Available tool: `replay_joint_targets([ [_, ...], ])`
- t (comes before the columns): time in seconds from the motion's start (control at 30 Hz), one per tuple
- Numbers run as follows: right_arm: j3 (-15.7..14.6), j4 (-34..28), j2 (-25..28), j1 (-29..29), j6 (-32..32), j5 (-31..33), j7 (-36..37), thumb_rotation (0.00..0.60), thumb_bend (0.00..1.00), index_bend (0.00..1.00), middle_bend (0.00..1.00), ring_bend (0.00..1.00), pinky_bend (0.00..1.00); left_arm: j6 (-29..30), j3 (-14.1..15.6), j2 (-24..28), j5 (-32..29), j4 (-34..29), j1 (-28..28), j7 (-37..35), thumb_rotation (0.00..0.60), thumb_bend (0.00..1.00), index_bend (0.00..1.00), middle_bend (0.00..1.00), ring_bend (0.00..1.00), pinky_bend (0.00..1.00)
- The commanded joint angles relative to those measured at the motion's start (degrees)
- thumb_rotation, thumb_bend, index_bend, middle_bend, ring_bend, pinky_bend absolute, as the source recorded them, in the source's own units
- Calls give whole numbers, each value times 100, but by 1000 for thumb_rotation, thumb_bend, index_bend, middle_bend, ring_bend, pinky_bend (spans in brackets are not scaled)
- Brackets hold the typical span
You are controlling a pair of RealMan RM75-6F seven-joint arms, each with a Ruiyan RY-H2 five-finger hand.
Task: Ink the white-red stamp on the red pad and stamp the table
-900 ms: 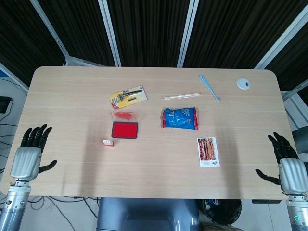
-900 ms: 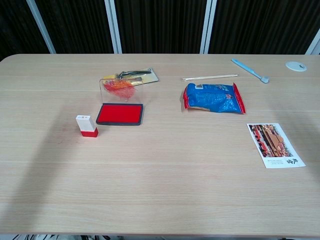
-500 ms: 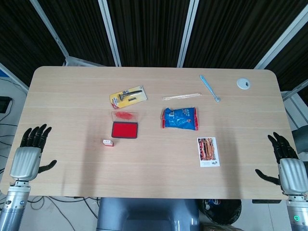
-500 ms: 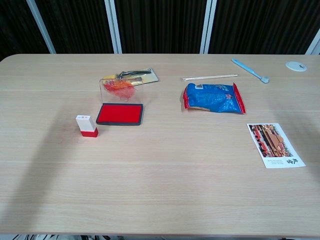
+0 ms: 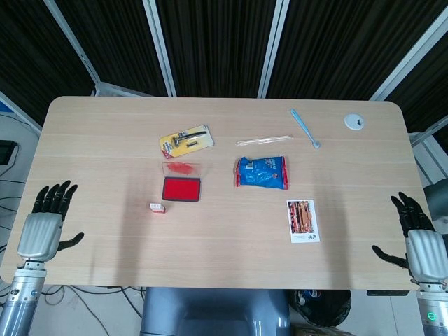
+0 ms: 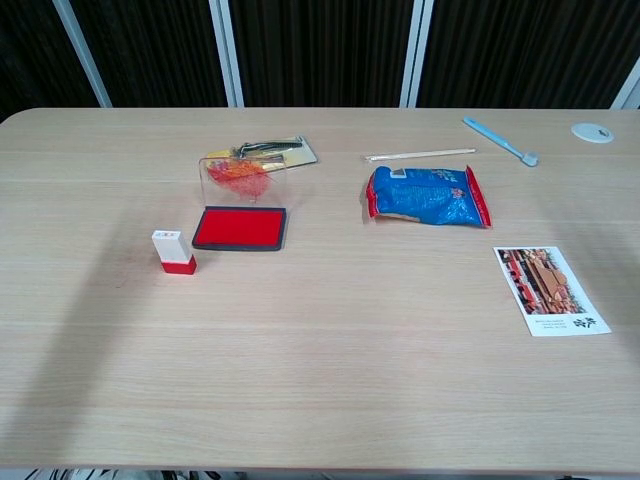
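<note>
The white-red stamp (image 5: 157,208) (image 6: 173,251) stands upright on the table, just left of and nearer than the red ink pad (image 5: 181,189) (image 6: 240,228). The pad's clear lid (image 6: 238,178) is raised behind it. In the head view my left hand (image 5: 44,222) hovers over the table's left front corner, fingers spread, holding nothing, far left of the stamp. At the right front corner my right hand (image 5: 416,241) is likewise spread with nothing in it. The chest view shows neither hand.
A yellow razor card (image 5: 186,141), a blue snack bag (image 5: 261,172), a wooden stick (image 5: 264,141), a blue toothbrush (image 5: 304,127), a white round disc (image 5: 354,122) and a photo card (image 5: 303,220) lie on the wooden table (image 5: 224,259).
Both hands have barely moved. Nothing on the table has moved.
</note>
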Motion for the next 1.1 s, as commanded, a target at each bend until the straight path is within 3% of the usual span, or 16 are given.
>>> replay_joint_targets([
  [0.03, 5, -7, 6, -1, -8, 14, 23, 600, 7, 0, 0, 0, 186, -99, -25, 11, -4, -23, -87, 189, 600, 0, 0, 0, 0, 0],
  [0.33, -15, -51, -7, 47, -80, -35, 22, 600, 12, 0, 0, 0, 185, -968, -255, 53, -463, -357, -664, 1024, 600, 38, 1, 0, 0, 0],
  [0.63, -2, -96, 3, 63, -136, 21, 97, 600, 22, 0, 0, 0, 185, -2113, -534, -325, -1494, -333, -1524, 2080, 600, 98, 128, 101, 0, 29],
  [0.83, 3, -102, 16, 71, -165, 42, 157, 600, 24, 0, 0, 0, 185, -2476, -657, -735, -2169, -101, -2021, 2696, 600, 101, 219, 181, 3, 45],
  [1.1, 6, -115, 33, 77, -180, 46, 250, 600, 35, 0, 0, 0, 185, -2536, -625, -1227, -2678, 180, -2450, 3273, 600, 151, 293, 257, 34, 73],
])
